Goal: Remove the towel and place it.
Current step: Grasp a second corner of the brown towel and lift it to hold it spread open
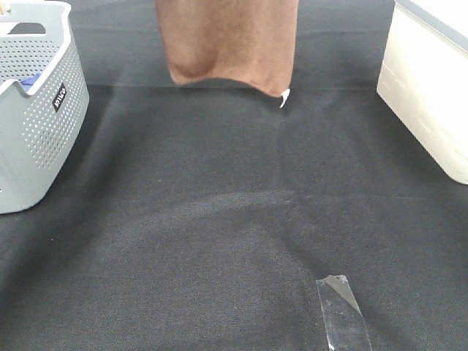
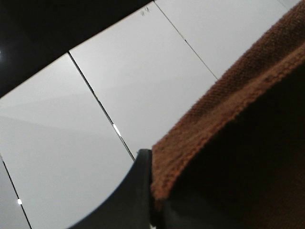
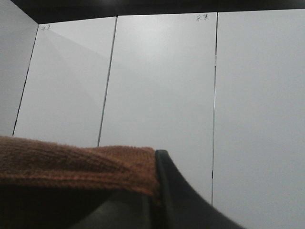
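Note:
The brown terry towel (image 1: 228, 42) hangs down from above the top edge of the exterior high view, its lower edge just above the black table. A small white tag (image 1: 284, 97) shows at its lower right corner. Both grippers are out of the exterior view, above the frame. In the left wrist view a dark finger (image 2: 136, 191) presses against the towel's hem (image 2: 224, 109). In the right wrist view a dark finger (image 3: 169, 186) presses the towel's edge (image 3: 76, 164) too. Both grippers look shut on the towel.
A grey perforated basket (image 1: 36, 110) stands at the left with a small blue item (image 1: 28, 80) inside. A white box (image 1: 431, 80) stands at the right. A strip of clear tape (image 1: 342, 311) lies on the black cloth (image 1: 219, 219) near the front.

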`<state>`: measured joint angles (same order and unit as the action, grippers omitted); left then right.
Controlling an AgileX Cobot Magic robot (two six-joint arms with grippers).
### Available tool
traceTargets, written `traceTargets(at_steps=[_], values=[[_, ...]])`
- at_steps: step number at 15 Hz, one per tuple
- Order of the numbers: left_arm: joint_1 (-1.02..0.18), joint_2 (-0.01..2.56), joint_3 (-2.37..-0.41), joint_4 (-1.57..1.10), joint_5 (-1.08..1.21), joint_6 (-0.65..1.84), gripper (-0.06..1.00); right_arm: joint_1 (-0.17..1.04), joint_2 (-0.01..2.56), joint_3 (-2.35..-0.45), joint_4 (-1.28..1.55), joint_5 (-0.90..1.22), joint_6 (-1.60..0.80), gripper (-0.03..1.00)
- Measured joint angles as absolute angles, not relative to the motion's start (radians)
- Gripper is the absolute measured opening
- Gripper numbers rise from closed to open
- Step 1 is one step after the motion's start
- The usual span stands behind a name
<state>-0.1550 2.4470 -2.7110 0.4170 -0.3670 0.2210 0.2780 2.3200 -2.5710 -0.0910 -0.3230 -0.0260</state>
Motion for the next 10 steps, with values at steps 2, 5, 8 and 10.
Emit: traceTargets(at_steps=[2,5,8,10], values=[[-0.156,2.448,-2.718,0.43,-0.363,0.223,0.0,0.278,2.32,-2.572,-0.091,-0.306,-0.013,0.01],[-0.156,2.448,-2.718,0.441,-0.348,0.224,0.0,0.278,2.32,-2.572,-0.091,-0.29,-0.013,0.01],[-0.151,2.448,-2.718,0.461,-0.339,0.224,0.0,0.278,2.32,-2.572,-0.091,-0.264,-0.013,0.01],[-0.147,2.448,-2.718,0.466,-0.34,0.224,0.0,0.278,2.322,-2.572,-0.092,-0.261,-0.013,0.01]])
